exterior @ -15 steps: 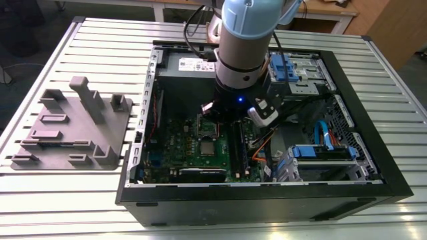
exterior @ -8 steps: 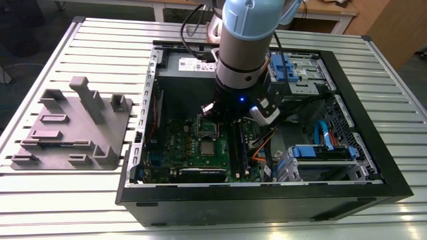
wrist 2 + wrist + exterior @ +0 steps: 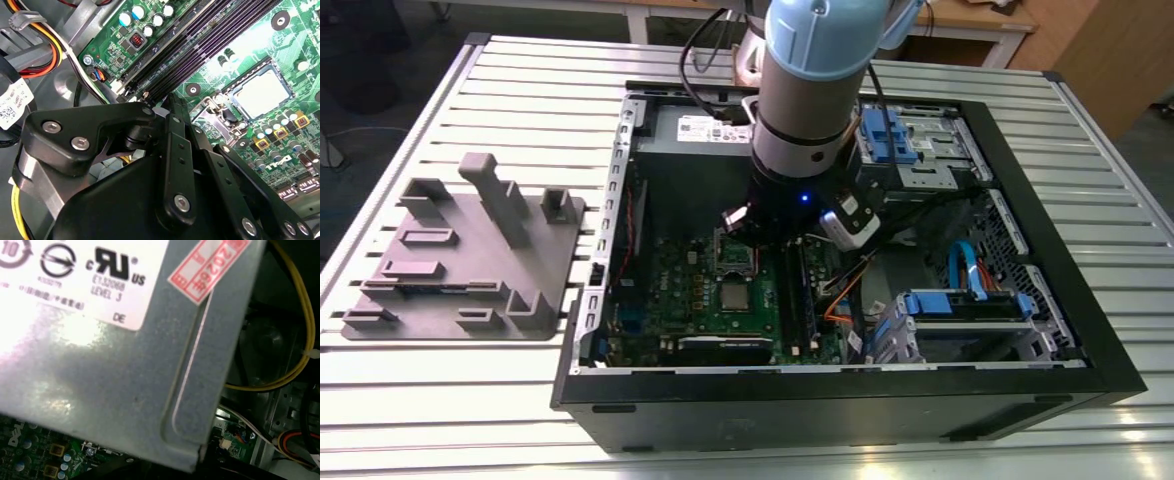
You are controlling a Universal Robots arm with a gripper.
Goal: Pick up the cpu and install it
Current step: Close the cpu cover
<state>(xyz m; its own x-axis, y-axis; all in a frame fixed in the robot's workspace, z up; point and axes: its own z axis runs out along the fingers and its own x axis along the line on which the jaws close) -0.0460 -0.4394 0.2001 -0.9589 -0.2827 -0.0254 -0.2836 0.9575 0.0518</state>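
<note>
The cpu (image 3: 734, 297) is a small silver-grey square lying flat inside the metal-framed socket on the green motherboard (image 3: 670, 300), within the open computer case. In the second wrist view the cpu (image 3: 260, 94) sits bright in its frame, beyond the black gripper links. My gripper (image 3: 754, 235) hangs low inside the case over the board, just behind the cpu and above a dark-centred metal frame (image 3: 734, 257). The gripper (image 3: 167, 100) tip sits close to the board beside the long black memory slots (image 3: 200, 45). Nothing shows in its grasp.
A grey plastic fixture (image 3: 460, 255) with upright posts stands on the slatted table at the exterior view's left. The labelled metal power supply (image 3: 150, 365) is close to the wrist. Blue drive cages (image 3: 961, 305) and cable bundles (image 3: 40, 45) crowd the case's other side.
</note>
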